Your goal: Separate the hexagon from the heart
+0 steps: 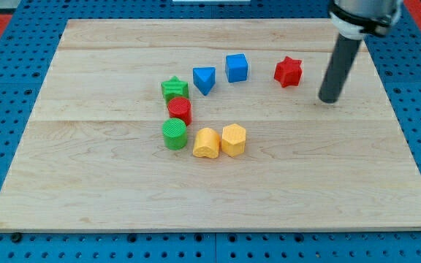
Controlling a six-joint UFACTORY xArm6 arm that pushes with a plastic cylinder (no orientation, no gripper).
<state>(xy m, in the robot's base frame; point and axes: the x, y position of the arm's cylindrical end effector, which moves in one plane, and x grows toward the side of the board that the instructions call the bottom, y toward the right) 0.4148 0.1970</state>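
A yellow hexagon block (234, 139) sits touching the right side of a yellow heart block (206, 143) near the middle of the wooden board (86, 183). My tip (330, 98) is at the view's upper right, well away from both, just right of a red star block (288, 71).
A green star (174, 89), a red cylinder (180, 110) and a green cylinder (174, 134) form a column left of the heart. A blue triangle block (204, 79) and a blue cube (236, 67) lie above. Blue pegboard (6, 88) surrounds the board.
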